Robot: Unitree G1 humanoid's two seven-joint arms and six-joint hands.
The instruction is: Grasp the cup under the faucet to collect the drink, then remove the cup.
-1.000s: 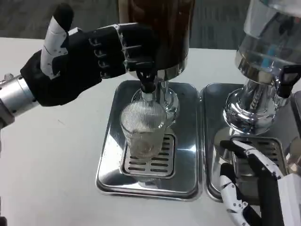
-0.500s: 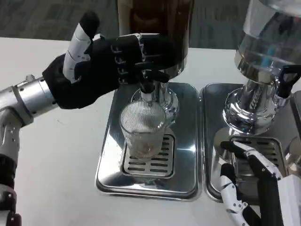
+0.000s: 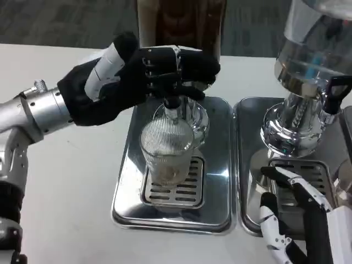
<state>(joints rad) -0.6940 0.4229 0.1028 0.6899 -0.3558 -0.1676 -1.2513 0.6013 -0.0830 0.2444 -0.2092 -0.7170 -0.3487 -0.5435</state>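
— Left robot hand (image 3: 137,77) is up at the dark drink dispenser (image 3: 181,27), fingers (image 3: 187,63) curled over the black faucet (image 3: 173,102) and its lever. Is it gripping or only resting on top? I cannot tell from this angle.

— Agreed, the fingers bunch together over the tap and hide the lever itself. Where's the cup?

— Ribbed clear cup (image 3: 166,151) stands upright right under the faucet, on the slotted grate (image 3: 176,190) of the left steel drip tray (image 3: 170,165). Neither robot hand touches it. (Whether any drink is in it, I can't make out through the ribbing.)

— And the other side?

— Right robot hand (image 3: 300,220) sits low at the bottom right, fingers spread apart and holding nothing, over the front of the second drip tray (image 3: 247,165). It is well apart from the cup.

— That tray carries the second dispenser?

— Yes, a clear dispenser (image 3: 316,49) on a chrome base, with its own black tap at the far right edge. Both trays sit side by side, just beside each other, on the white desk (image 3: 66,181). The left silver forearm (image 3: 38,110) reaches in from the left edge.
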